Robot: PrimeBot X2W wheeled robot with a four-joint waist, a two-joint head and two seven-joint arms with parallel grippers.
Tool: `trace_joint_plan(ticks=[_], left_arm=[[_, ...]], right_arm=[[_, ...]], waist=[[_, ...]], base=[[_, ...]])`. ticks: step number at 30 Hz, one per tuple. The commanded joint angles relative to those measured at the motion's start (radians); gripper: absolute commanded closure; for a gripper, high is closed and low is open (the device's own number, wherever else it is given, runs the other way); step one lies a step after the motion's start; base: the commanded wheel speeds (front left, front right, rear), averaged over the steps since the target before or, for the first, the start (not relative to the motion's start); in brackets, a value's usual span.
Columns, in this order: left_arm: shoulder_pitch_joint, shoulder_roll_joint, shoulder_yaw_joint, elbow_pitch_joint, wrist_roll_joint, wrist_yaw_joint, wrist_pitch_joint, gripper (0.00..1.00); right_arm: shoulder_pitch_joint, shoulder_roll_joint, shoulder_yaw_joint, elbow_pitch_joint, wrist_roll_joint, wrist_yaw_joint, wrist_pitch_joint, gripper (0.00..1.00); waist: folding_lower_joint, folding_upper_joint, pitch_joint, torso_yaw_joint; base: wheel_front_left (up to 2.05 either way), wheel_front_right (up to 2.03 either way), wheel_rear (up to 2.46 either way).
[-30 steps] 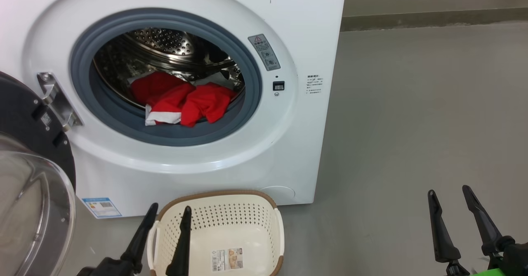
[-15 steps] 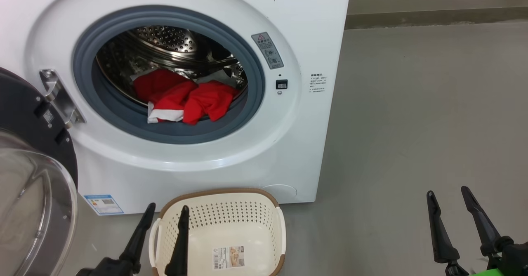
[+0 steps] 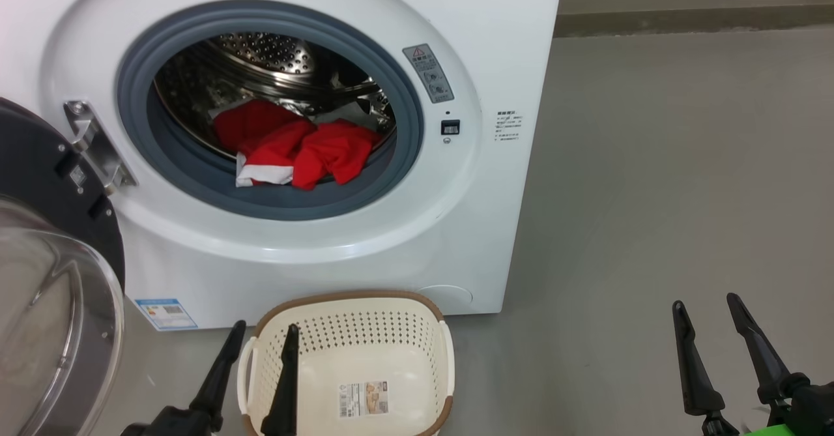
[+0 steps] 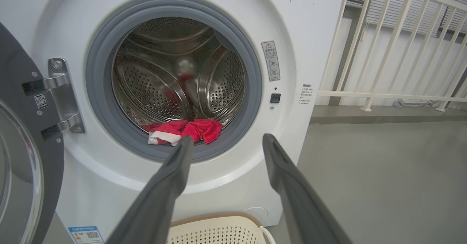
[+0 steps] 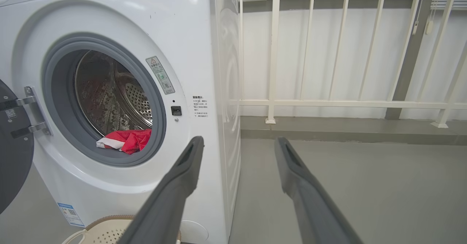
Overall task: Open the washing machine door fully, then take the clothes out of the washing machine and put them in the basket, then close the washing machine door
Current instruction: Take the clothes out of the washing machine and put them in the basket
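White and boxy, the washing machine (image 3: 495,32) stands with the washing machine door (image 3: 36,162) swung wide at its left. The basket (image 3: 348,300) sits on the floor (image 3: 651,162) just before it. The clothes (image 3: 306,149) lie at the drum's (image 3: 260,58) front lip. The left end effector (image 3: 266,326) and right end effector (image 3: 705,301) hang open, gripping nothing.

Smooth grey floor (image 3: 664,182), cream railing (image 5: 328,103) on a low kerb (image 5: 346,129), white wall (image 5: 321,54) behind it

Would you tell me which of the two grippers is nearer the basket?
The left gripper: one finger overlaps the basket in the head view, while the right gripper hangs over the floor, well aside.
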Motion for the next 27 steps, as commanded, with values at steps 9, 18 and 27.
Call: trace_joint_plan(ticks=[9, 18, 27], left_arm=[[-0.074, 0.002, 0.033, -0.018, -0.018, 0.000, -0.005, 0.00], [-0.167, 0.002, 0.037, -0.009, -0.039, -0.004, -0.005, 0.00], [-0.307, 0.002, 0.057, 0.047, -0.029, 0.030, -0.005, 0.00]], right_arm=[[-0.044, -0.016, 0.042, -0.035, -0.002, 0.006, -0.006, 0.00], [-0.080, -0.016, 0.058, -0.046, -0.003, 0.006, -0.006, 0.00], [-0.127, -0.016, 0.070, -0.042, -0.017, 0.006, -0.006, 0.00]], waist=[[0.0000, -0.0001, 0.060, 0.017], [0.0000, -0.0001, 0.158, 0.021], [0.0000, -0.0001, 0.247, 0.016]], base=[[0.00, 0.00, 0.00], [0.00, 0.00, 0.00], [0.00, 0.00, 0.00]])
